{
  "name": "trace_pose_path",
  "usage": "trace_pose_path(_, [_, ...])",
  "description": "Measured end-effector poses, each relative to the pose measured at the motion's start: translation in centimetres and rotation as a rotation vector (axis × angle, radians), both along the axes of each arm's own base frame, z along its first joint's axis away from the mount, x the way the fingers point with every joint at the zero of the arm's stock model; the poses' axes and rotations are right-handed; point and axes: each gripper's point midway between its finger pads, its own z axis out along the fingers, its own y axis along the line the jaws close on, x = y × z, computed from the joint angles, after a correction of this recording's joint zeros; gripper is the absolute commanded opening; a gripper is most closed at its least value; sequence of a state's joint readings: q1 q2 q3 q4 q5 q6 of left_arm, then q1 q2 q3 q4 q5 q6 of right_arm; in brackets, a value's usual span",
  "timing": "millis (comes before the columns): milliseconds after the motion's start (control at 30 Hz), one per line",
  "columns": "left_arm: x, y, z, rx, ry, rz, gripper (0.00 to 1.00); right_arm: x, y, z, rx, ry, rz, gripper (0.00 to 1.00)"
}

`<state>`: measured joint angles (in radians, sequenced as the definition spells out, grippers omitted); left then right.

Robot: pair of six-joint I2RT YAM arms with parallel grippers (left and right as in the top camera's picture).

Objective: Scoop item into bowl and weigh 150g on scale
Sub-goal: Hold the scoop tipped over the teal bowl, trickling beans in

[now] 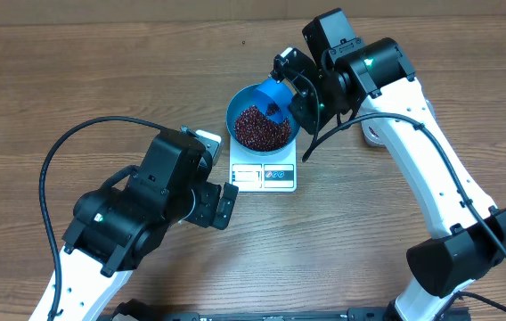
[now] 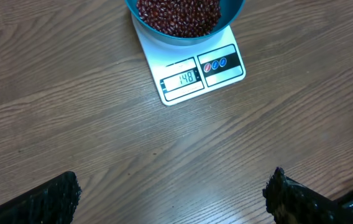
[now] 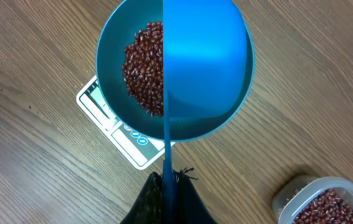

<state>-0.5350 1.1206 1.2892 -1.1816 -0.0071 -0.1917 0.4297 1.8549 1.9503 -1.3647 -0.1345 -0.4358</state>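
Overhead view, upper centre: the bowl (image 1: 232, 127) sits on the scale (image 1: 264, 176), beans (image 1: 260, 130) heaped inside. The right pincer (image 3: 167, 183) is clamped on the handle of a blue scoop (image 3: 204, 56) held over the bowl. The left pincer (image 2: 173, 200) hangs wide open above the counter (image 2: 71, 112), below and left of the scale, whose display (image 2: 181, 79) reads 148.

A brown wood-grain table (image 1: 75, 71) carries a small white scale (image 2: 192, 70) and, near it, a clear plastic tub (image 3: 288, 196).
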Motion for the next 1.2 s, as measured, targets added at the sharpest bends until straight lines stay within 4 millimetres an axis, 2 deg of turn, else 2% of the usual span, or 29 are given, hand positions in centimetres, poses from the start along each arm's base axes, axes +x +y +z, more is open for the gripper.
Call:
trace_pose_path(733, [0.0, 0.0, 0.0, 0.0, 0.0, 0.0, 0.99, 0.0, 0.0, 0.0, 0.001, 0.0, 0.003, 0.04])
trace_pose_path(933, [0.0, 0.0, 0.0, 0.0, 0.0, 0.0, 0.99, -0.4, 0.8, 0.2, 0.065, 0.027, 0.026, 0.04])
trace_pose_path(1100, [0.0, 0.0, 0.0, 0.0, 0.0, 0.0, 0.99, 0.0, -0.2, 0.2, 0.054, 0.028, -0.01, 0.04])
trace_pose_path(1200, [0.0, 0.0, 0.0, 0.0, 0.0, 0.0, 1.0, -0.6, -0.4, 0.0, 0.043, 0.05, 0.005, 0.04])
